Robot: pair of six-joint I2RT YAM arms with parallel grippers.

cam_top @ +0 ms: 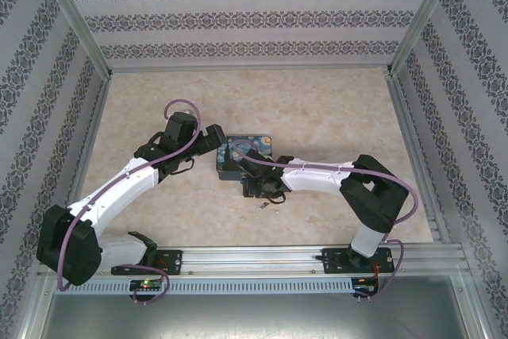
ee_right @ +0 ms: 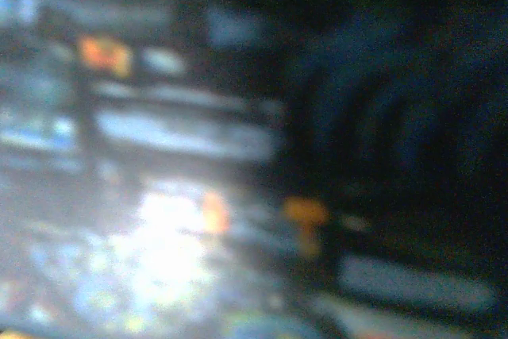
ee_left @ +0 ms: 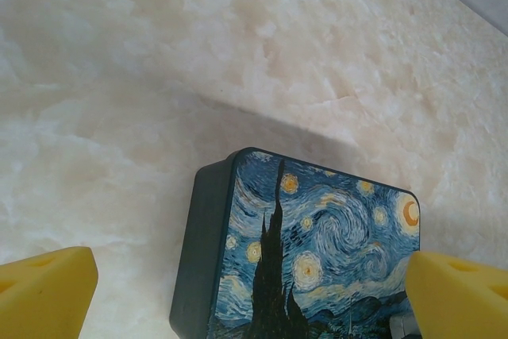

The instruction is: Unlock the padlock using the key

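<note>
Two arms meet at a painted tin box (cam_top: 252,147) in the middle of the bench (cam_top: 333,109). In the left wrist view the yellow left fingers (ee_left: 48,291) stand spread wide at the lower corners of the frame, the box lying between them. The right fingers (cam_top: 255,182) sit at the box's lower edge; whether they are spread or pinching, I cannot tell. The padlock is too blurred to place.
</note>
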